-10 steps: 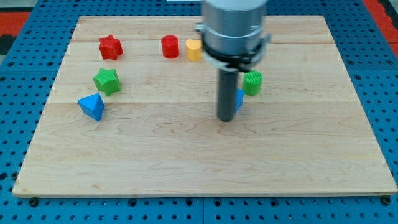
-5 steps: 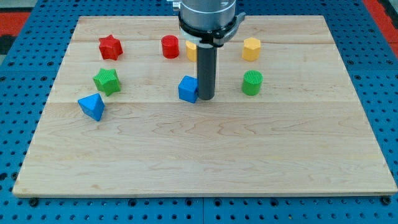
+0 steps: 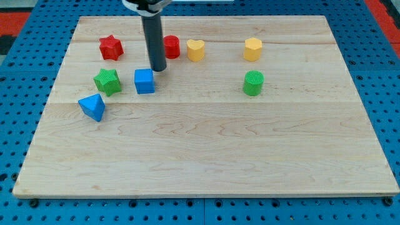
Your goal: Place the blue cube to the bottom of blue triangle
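just below and to the view's left of my tip (image 3: 159,69), the blue cube (image 3: 144,81) is seen, close by; contact cannot be told. no claw is fitted, only a rod. further toward lower left, the blue triangle (image 3: 92,107) is found, the green star (image 3: 107,81) above it.

We count eight blocks on the bench (image 3: 206,156). Two are red: a red star (image 3: 110,47) and a red cylinder (image 3: 171,47). Two are yellow: a yellow heart (image 3: 195,50) and a yellow hexagon (image 3: 252,49). Two are green: a green star (image 3: 107,81) and a green cylinder (image 3: 253,82). Two are blue: a blue cube (image 3: 144,81) and a blue triangle (image 3: 92,107).
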Motion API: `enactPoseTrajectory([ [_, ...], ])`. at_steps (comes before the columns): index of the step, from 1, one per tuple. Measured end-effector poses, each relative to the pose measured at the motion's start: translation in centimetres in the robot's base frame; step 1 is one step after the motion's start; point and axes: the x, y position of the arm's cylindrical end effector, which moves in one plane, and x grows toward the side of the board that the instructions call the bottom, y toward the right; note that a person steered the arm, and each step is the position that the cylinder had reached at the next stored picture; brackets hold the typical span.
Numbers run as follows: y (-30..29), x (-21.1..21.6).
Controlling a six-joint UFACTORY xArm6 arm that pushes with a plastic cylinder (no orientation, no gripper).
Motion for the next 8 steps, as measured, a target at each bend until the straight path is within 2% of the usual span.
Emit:
enactPoseTrajectory([
  [1, -1.9, 2.0],
  [4, -4.5, 11.4],
  [8, 4.9, 14.3],
])
